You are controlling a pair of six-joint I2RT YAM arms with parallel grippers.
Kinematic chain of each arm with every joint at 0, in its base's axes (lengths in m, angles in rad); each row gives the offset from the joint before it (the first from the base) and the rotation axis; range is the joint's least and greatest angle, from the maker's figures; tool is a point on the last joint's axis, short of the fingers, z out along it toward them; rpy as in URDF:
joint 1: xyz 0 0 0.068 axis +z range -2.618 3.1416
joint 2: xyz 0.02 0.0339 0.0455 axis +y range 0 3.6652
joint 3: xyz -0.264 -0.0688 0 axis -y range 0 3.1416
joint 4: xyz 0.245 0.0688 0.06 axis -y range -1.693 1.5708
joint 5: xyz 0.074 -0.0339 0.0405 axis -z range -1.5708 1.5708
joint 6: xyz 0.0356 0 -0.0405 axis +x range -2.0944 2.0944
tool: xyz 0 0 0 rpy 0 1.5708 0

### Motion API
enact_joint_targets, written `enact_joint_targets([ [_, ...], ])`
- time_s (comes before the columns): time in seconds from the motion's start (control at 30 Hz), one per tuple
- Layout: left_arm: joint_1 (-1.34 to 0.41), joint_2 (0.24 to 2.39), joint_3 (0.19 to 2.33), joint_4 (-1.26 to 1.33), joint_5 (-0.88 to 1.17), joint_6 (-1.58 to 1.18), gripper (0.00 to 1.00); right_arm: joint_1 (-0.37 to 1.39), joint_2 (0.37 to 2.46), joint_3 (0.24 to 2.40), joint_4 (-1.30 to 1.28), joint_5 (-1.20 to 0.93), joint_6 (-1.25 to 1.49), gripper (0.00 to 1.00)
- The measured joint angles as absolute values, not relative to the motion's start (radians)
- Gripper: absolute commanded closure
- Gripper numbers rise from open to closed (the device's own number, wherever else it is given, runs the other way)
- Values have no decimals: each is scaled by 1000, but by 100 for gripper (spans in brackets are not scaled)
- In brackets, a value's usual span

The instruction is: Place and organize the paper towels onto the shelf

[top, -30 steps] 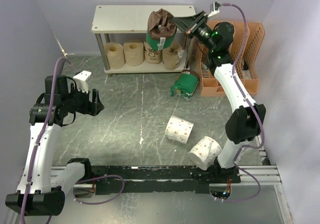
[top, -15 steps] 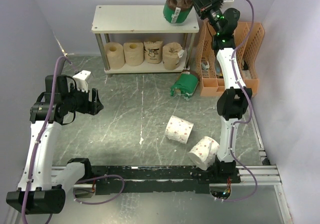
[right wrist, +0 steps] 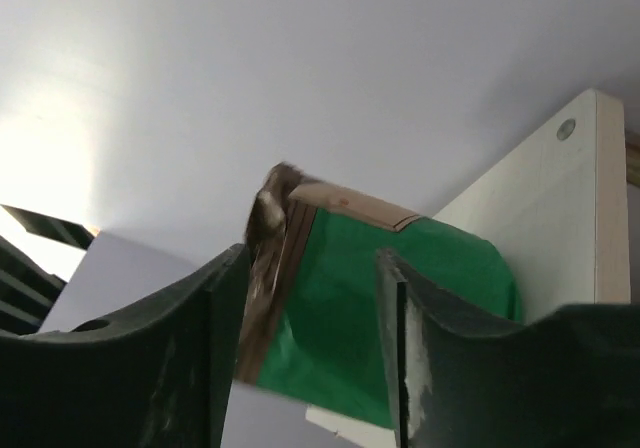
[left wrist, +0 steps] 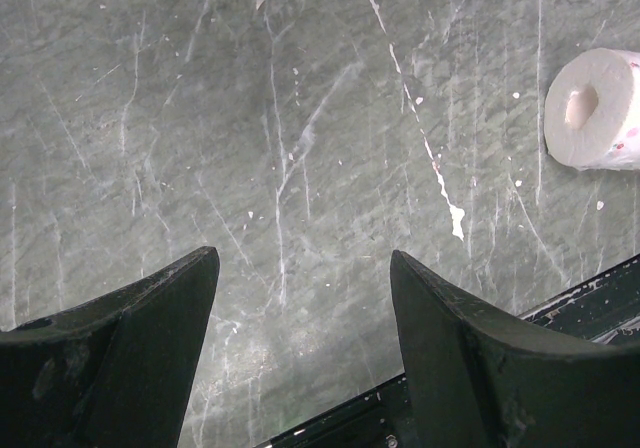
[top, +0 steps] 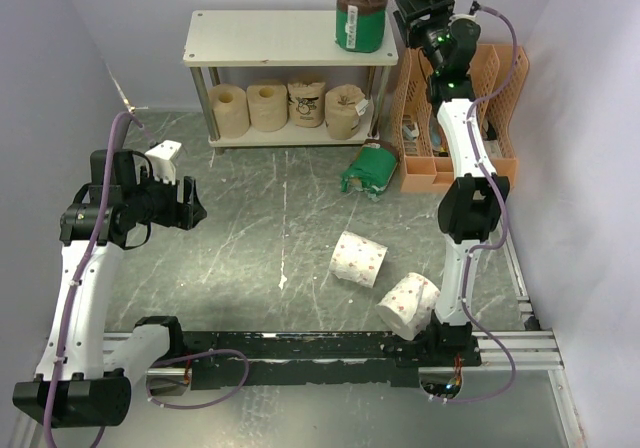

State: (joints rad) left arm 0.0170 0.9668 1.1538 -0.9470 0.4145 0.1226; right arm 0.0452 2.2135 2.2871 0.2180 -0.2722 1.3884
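Observation:
A green-wrapped paper towel roll with a brown top (top: 361,16) stands upright at the right end of the shelf's top board (top: 260,36). My right gripper (top: 400,15) is just right of it, open, and the roll (right wrist: 400,308) shows beyond its parted fingers (right wrist: 310,256). Several tan rolls (top: 267,105) line the lower tier. A second green roll (top: 370,171) lies on the table. Two white pink-dotted rolls (top: 358,258) (top: 410,305) lie nearer the arms. My left gripper (top: 190,208) hangs open over the table's left, its jaws (left wrist: 305,258) holding nothing.
An orange perforated organizer (top: 500,98) stands right of the shelf, behind my right arm. A black rail (top: 330,346) runs along the near edge. One dotted roll (left wrist: 595,108) shows at the right in the left wrist view.
My right arm carried the green roll up and back to the top board's right end. The roll now stands upright there, and the jaws have opened off it. The left arm stayed still.

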Motion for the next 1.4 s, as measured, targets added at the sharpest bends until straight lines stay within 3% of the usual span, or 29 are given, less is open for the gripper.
enact_joint_targets([
  [0.17, 17, 969, 1154, -947, 414, 123, 20, 45, 2206, 2291, 218, -253, 1369, 1],
  [0.4, 17, 969, 1154, -947, 414, 123, 20, 45, 2111, 2238, 204, -211, 1275, 0],
  [0.7, 17, 969, 1152, -946, 414, 123, 20, 163, 1361, 1543, 148, -27, 757, 0],
  [0.83, 17, 969, 1150, -944, 415, 123, 20, 268, 1177, 1294, 121, 25, 495, 1],
  [1.13, 17, 972, 1150, -942, 415, 123, 20, 404, 1240, 834, -103, 174, 117, 3],
  [1.4, 17, 974, 1150, -940, 415, 123, 20, 402, 1386, 866, -72, 217, -15, 5],
])
